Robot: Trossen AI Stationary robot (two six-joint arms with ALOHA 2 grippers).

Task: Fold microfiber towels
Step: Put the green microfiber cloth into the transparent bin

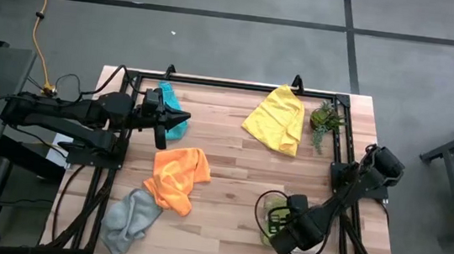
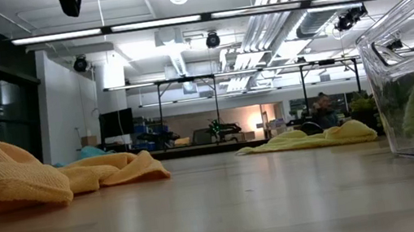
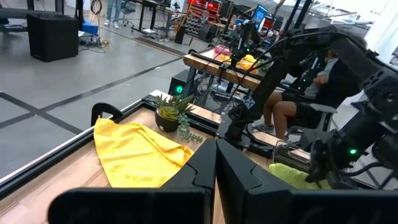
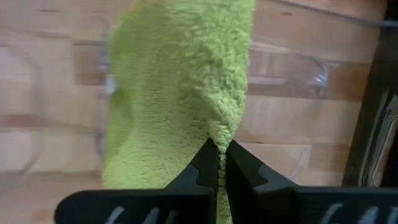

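Observation:
The lime green towel (image 4: 180, 81) lies in the clear tray (image 2: 396, 63) at the table's near right, and my right gripper (image 1: 272, 223) is shut on it. My left gripper (image 1: 184, 121) is shut and empty, above the teal towel (image 1: 169, 104) at the far left. The orange towel (image 1: 178, 177) lies crumpled mid-left, and the grey towel (image 1: 131, 218) lies at the near left. The yellow towel (image 1: 277, 120) lies at the far right. My right gripper pinches a raised fold of the lime green towel (image 4: 219, 135) between its two fingertips. The fingers come at it from above, slanting down. The rest of the towel spreads away from the fingers inside the tray; whether it is lifted clear I cannot tell.
A small potted plant (image 1: 325, 120) stands at the far right, beside the yellow towel. A black frame (image 1: 240, 84) runs round the table's edges. Bare wood shows in the middle (image 1: 239, 175). A person sits beyond the table in the left wrist view (image 3: 311, 93).

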